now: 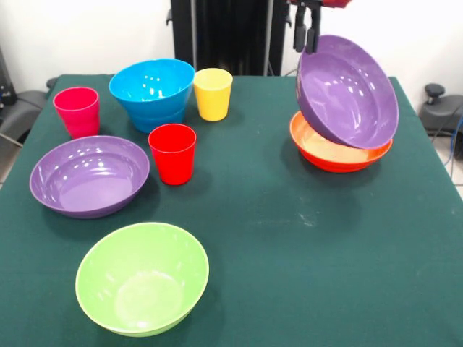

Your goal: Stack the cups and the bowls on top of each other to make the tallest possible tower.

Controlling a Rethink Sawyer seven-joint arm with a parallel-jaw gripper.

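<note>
My gripper comes down at the top right and is shut on the far rim of a wide purple bowl, which hangs steeply tilted with its opening toward the camera. Its lower edge rests in or just over the orange bowl; I cannot tell which. A second purple bowl sits at the left. The lime green bowl is at the front. Blue bowls stand nested at the back left. The pink cup, yellow cup and red cup stand upright around them.
The green table cloth covers the table. The robot's black pedestal stands behind the far edge. Dark equipment sits off the table's right side.
</note>
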